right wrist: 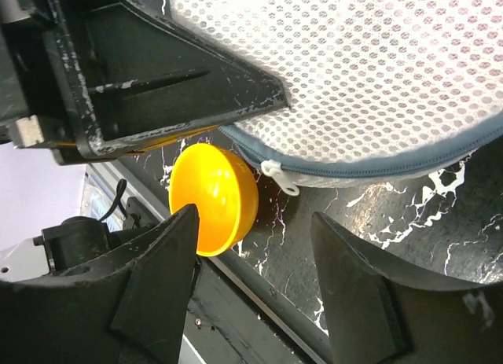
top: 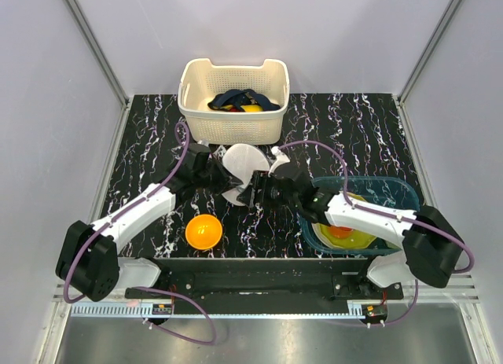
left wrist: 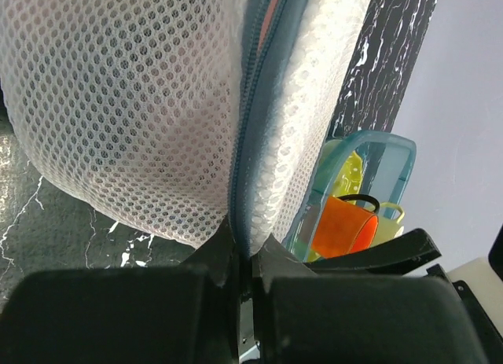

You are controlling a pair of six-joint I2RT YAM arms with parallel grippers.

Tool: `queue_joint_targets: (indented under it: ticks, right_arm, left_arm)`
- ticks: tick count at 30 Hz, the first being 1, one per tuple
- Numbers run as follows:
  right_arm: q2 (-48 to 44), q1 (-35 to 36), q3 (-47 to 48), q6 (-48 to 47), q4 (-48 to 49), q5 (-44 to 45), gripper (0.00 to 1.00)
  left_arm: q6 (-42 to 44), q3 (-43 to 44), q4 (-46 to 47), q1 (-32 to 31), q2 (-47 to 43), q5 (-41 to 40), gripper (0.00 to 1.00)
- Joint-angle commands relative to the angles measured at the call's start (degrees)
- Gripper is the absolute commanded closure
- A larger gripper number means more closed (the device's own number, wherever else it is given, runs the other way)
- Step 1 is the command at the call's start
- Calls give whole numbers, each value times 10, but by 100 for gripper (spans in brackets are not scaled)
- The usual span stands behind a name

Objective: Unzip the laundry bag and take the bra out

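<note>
Nearest the arm bases, an orange bowl (top: 203, 231) sits on the black marbled table (top: 354, 128), with nothing showing in it. To the right, under the right arm, a clear teal bin (top: 401, 193) holds an orange cup (left wrist: 342, 226) and yellow dishes (top: 357, 240). The arm covers part of the bin, so the rest of its contents cannot be made out.

Further in, at the middle of the table, the laundry bag (top: 244, 166) lies between the two grippers. The left gripper (left wrist: 244, 281) has its fingers pressed together on the bag's blue-grey zip seam (left wrist: 250, 128), pinching the edge where the two mesh halves meet. The right gripper (right wrist: 253, 222) is spread wide with only the table and bowl showing between its fingers, just beside the bag's lower rim. There a small white zip puller (right wrist: 277, 175) hangs off the zip tape. The zip teeth look closed along the stretch in view. Whether the zip is open further round cannot be told.

The bra is not clearly visible. The mesh shows only a pale blur inside, and a pinkish sliver (left wrist: 271, 10) at the top of the seam may or may not be the bra.

Farthest back, a cream slotted basket (top: 233, 126) holds dark navy clothes (top: 236, 98) and a yellow piece (top: 251, 108).
</note>
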Motion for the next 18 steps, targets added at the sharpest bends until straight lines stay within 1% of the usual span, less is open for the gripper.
queue_joint_targets:
  ticks: [1, 6, 8, 10, 18]
  right_arm:
    - [21, 4, 27, 9, 54, -7, 31]
    - [42, 4, 30, 13, 81, -20, 33]
    - [46, 4, 27, 20, 94, -26, 35]
    - [48, 3, 22, 24, 105, -32, 36]
    - [51, 3, 2, 42, 118, -9, 46]
  left_arm:
    - [14, 16, 3, -1, -16, 14, 100]
    - [21, 18, 1, -1, -21, 15, 100]
    - [23, 17, -2, -1, -22, 16, 100]
    - [24, 19, -2, -1, -23, 16, 100]
    - [27, 19, -2, -1, -23, 20, 100]
